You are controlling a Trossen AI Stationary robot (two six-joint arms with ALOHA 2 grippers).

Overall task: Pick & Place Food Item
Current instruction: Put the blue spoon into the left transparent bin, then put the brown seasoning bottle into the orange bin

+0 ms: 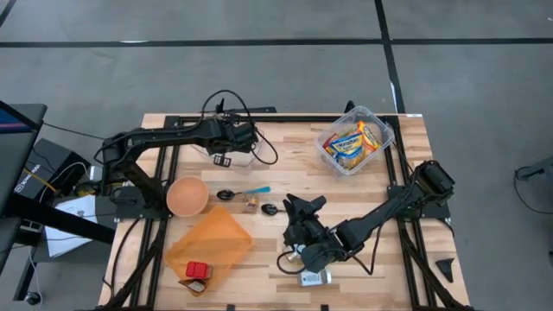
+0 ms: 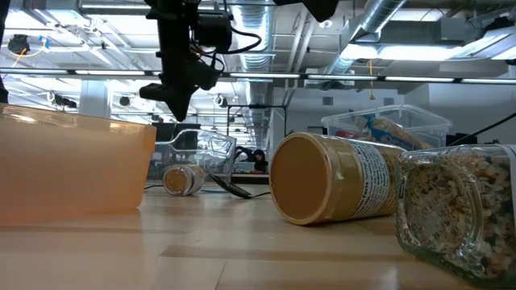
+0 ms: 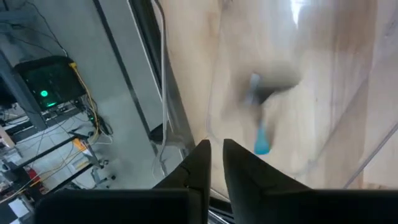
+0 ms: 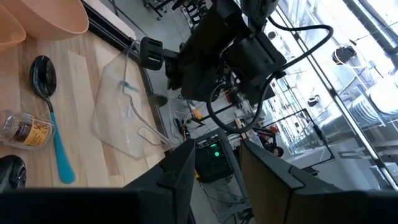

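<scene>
My left gripper (image 1: 226,152) is at the table's far middle, just opening above a clear plastic container (image 1: 238,155), which also shows in the right wrist view (image 4: 127,106). Its narrow-set fingers (image 3: 211,163) have just let go of a blue-handled spoon (image 1: 243,192), which is falling into the container. My right gripper (image 1: 304,207) is open and empty near the table's middle, its fingers (image 4: 177,168) pointing toward the left arm. A small spice jar (image 1: 251,204) lies beside another spoon on the table. A clear tub of snack packs (image 1: 354,142) stands at the far right. My left gripper holds nothing between its two fingers, coming from above. The container stands on the table below the fingers.
An orange bowl (image 1: 187,196) stands left of the spoon on the table. An orange mat (image 1: 209,243) and a red block (image 1: 198,270) lie at the near left. In the low view a peanut-butter jar (image 2: 339,189) lies on its side beside a grain-filled jar (image 2: 459,205).
</scene>
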